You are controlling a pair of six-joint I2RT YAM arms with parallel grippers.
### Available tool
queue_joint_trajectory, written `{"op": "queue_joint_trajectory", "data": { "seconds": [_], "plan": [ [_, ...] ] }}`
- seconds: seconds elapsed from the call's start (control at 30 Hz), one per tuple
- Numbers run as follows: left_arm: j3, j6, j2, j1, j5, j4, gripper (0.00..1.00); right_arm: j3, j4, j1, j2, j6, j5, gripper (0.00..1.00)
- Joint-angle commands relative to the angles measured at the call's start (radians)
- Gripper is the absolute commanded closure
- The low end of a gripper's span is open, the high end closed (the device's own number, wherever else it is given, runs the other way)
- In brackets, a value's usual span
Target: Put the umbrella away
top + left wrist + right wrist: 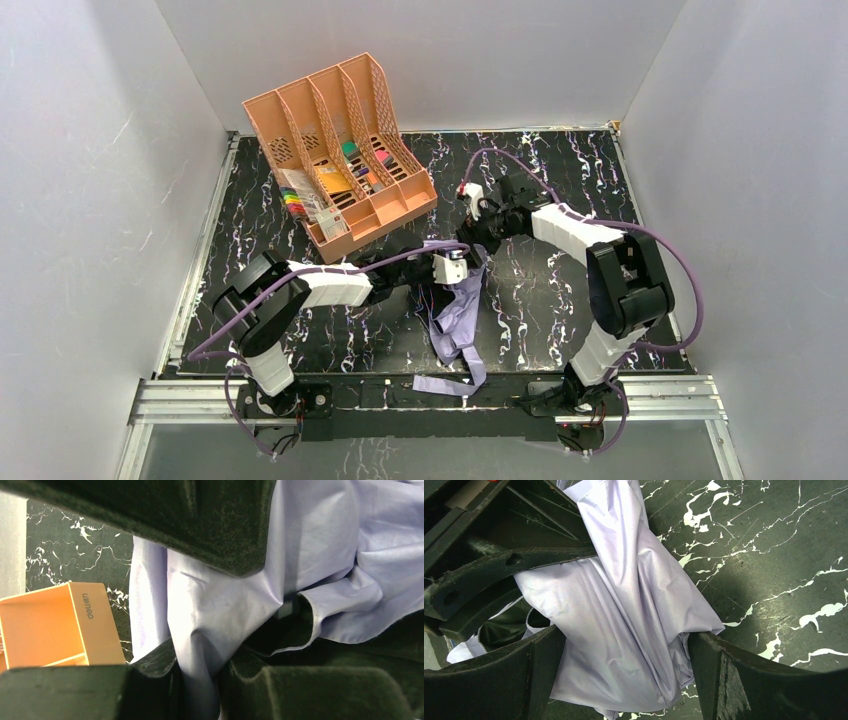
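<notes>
Umbrella (458,312) first: it lies as a crumpled heap of pale lavender cloth on the black marbled worktop (570,300). It sits in the middle between my two arms, a little back from the near edge, with its strap (442,384) trailing flat along that edge.

As I judge it, little of the job is done. The canopy is loose and unrolled, and nothing is wrapped round it. It lies outside the peach file organiser (340,150), which stands at the back left with coloured stationery in its slots. Gathering the cloth, binding it and setting the bundle somewhere tidy all remain. I cannot tell from here where it is meant to go.

My left jaws are clenched on the umbrella. In the left wrist view a fold of the cloth runs pinched between the left pad (215,525) and the right one, bunching out on either side. A corner of the organiser shows beyond it.

My right jaws stand released at full spread, straddling another part of the canopy. In the right wrist view the cloth lies between the two fingers (764,685). It seems to brush the one on the left of that view, and neither finger grips it. I cannot pick out the handle in any view.
</notes>
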Motion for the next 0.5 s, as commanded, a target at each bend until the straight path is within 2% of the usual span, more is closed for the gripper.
{"op": "queue_joint_trajectory", "data": {
  "seconds": [0.0,0.23,0.37,0.47],
  "plan": [
    [-0.025,0.008,0.017,0.008,-0.069,-0.004,1.00,0.003,-0.100,0.020,0.054,-0.020,0.054,0.04],
    [-0.022,-0.020,0.013,0.008,-0.092,0.014,1.00,0.012,-0.146,0.060,0.128,-0.024,0.153,0.13],
    [-0.030,-0.036,0.002,0.009,-0.109,0.027,1.00,0.023,-0.165,0.063,0.153,-0.029,0.179,0.28],
    [-0.033,-0.062,0.001,0.009,-0.149,0.047,1.00,0.030,-0.179,0.063,0.164,-0.035,0.189,0.45]
  ]
}}
